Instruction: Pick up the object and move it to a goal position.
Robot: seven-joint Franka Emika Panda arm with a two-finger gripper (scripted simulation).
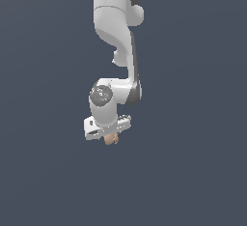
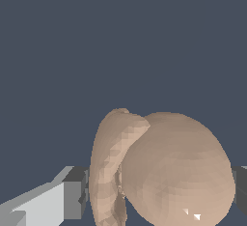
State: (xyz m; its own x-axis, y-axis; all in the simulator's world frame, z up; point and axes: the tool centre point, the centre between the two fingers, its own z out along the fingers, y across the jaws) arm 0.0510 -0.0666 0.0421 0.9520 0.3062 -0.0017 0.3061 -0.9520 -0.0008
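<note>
My arm [image 1: 116,32] hangs down from the top of the exterior view, white segments with dark joints, and ends in my end effector [image 1: 110,137] near the middle of the frame. The object [image 1: 111,139] sits right under the white body of my end effector, a small tan-peach lump peeking out below it, much smaller than the hardware above. Everything around it is the same flat dark blue-grey, so I cannot tell from this view whether a surface lies beneath or whether the object is touching anything below.

In the wrist view the object [image 2: 164,172] fills the lower half of the picture: one big rounded lobe and a narrower, taller lobe beside it, with a curved groove running between the two. A finger [image 2: 62,202] of mine, light grey with a darker pad, stands against the narrow lobe on one side, and a sliver of the other finger [image 2: 241,189] shows at the far edge against the big lobe. My fingers are closed in on the object from both sides, pads pressed to it, held between them.
</note>
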